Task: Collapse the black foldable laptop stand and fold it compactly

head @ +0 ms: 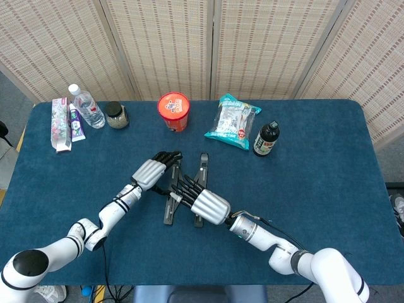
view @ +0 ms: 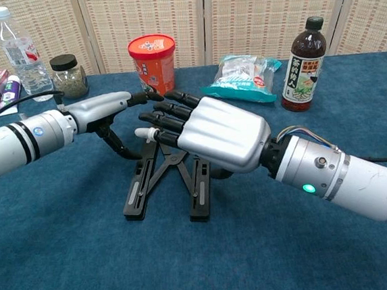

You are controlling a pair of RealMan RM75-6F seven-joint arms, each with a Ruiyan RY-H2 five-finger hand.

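The black foldable laptop stand [head: 184, 192] [view: 199, 188] lies on the blue table, its two rails joined by crossed links and splayed apart toward me. My left hand [head: 151, 172] [view: 105, 106] reaches in from the left; its fingers stretch over the stand's far end and the thumb hangs down beside the left rail [view: 138, 190]. From the right, my right hand [head: 207, 203] [view: 217, 139] lies over the stand's middle and right rail with its fingers straight and spread. Its thumb is hidden. Neither hand plainly grips the stand.
Along the table's far side stand a water bottle [head: 86, 106], a small jar [head: 116, 115], a red cup [head: 173, 110], a snack bag [head: 232, 121] and a dark drink bottle [head: 266, 139]. Toothpaste boxes [head: 63, 124] lie at the far left.
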